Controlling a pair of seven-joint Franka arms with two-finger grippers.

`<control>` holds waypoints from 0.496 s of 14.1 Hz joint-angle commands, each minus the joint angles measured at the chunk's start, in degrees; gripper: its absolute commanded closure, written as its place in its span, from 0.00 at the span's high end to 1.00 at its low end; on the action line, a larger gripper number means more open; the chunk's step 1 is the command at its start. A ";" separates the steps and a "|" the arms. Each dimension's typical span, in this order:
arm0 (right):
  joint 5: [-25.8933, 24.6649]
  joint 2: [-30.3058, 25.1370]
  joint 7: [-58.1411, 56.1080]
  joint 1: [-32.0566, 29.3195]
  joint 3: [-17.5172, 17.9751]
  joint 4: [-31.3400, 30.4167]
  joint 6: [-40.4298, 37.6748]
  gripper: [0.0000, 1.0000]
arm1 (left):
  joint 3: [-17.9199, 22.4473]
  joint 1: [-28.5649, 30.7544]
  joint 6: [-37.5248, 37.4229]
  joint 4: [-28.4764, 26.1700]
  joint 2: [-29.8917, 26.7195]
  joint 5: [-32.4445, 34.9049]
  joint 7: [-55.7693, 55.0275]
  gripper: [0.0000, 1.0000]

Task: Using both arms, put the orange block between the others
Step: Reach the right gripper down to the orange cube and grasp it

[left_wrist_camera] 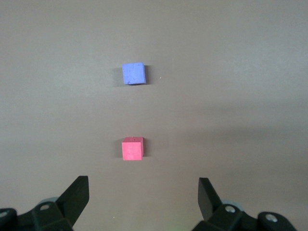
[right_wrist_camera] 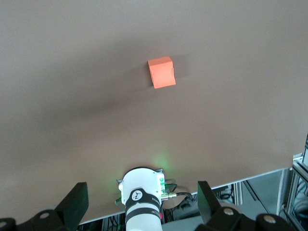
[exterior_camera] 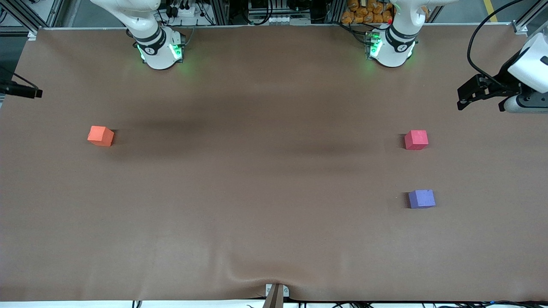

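Note:
The orange block (exterior_camera: 101,135) (right_wrist_camera: 161,72) lies alone toward the right arm's end of the table. The others lie toward the left arm's end: the red-pink cube (exterior_camera: 416,139) (left_wrist_camera: 132,148), and the purple-blue cube (exterior_camera: 421,199) (left_wrist_camera: 134,73) nearer the front camera, with a bare gap between them. My left gripper (exterior_camera: 461,99) (left_wrist_camera: 143,185) hangs high over the left arm's end of the table, open and empty. My right gripper (right_wrist_camera: 143,190) is high above the table near its own base (right_wrist_camera: 142,192), open and empty, with the orange block well below it.
The two green-lit arm bases (exterior_camera: 159,51) (exterior_camera: 391,49) stand at the table's back edge. My right gripper (exterior_camera: 23,90) juts in at the right arm's end. The brown table cover (exterior_camera: 265,192) wrinkles near the front edge.

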 commanded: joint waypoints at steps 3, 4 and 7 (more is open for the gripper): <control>-2.84 5.75 0.37 -1.14 0.62 2.59 -1.35 1.00 | -0.06 -0.14 -0.50 -0.50 -0.36 -0.75 -0.95 1.00; -2.06 7.23 0.10 -3.32 0.53 2.32 -0.65 1.00 | -0.06 -0.14 -0.50 -0.59 -0.36 -0.75 -0.95 1.00; -0.90 12.05 -4.88 -5.81 0.71 0.75 10.14 1.00 | -0.06 -0.14 -0.50 -0.68 -0.36 -0.75 -0.95 1.00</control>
